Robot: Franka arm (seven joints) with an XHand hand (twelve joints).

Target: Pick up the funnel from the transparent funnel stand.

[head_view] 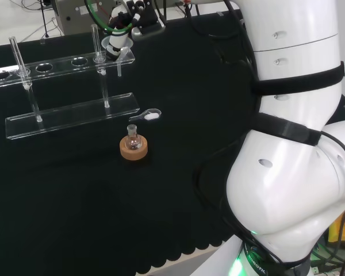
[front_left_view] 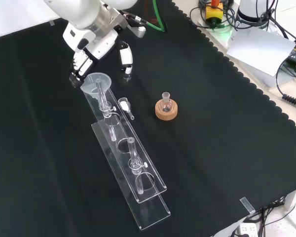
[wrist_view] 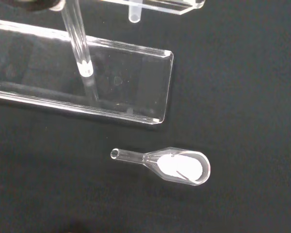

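The clear funnel (head_view: 111,45) (front_left_view: 96,81) sits in the end hole of the transparent funnel stand (head_view: 60,62) (front_left_view: 147,203), its stem hanging below the top plate. My hand (head_view: 122,26) (front_left_view: 94,45) hovers right over it. In the front view the fingers (front_left_view: 77,69) reach down beside the funnel's rim on its left, and the thumb (front_left_view: 126,55) stands apart on its right. Nothing is pinched between them. The wrist view looks down on the stand's base plate (wrist_view: 128,82) and the funnel's stem tip (wrist_view: 135,14).
A small glass scoop holding white powder (head_view: 147,115) (front_left_view: 124,106) (wrist_view: 179,166) lies on the cloth beside the stand's base. A small round flask on a cork ring (head_view: 133,145) (front_left_view: 166,106) stands close by. Two glass posts rise from the stand.
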